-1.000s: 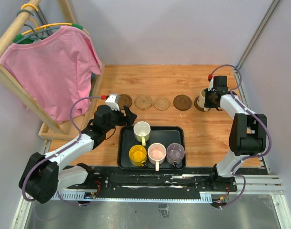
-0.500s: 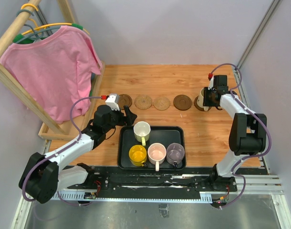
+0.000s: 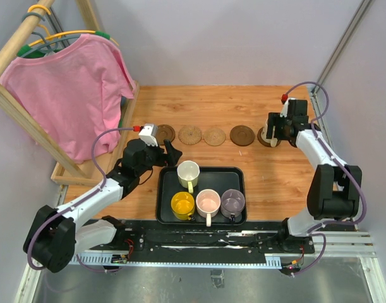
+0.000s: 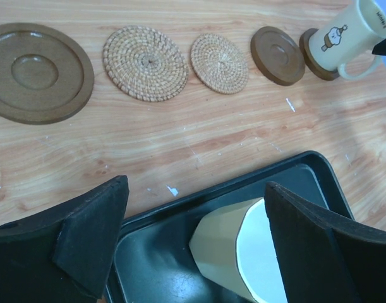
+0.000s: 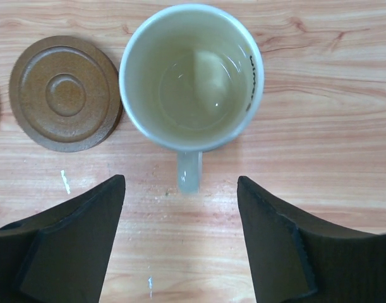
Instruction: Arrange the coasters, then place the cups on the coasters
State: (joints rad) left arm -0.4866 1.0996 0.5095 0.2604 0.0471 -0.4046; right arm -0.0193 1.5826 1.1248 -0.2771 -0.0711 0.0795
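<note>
There, the cream cup was seated upright on the end dark coaster, with open tabletop beside it. The right gripper was held apart, clear of its handle. The left gripper was spread wide above the white cup in the black tray.
</note>
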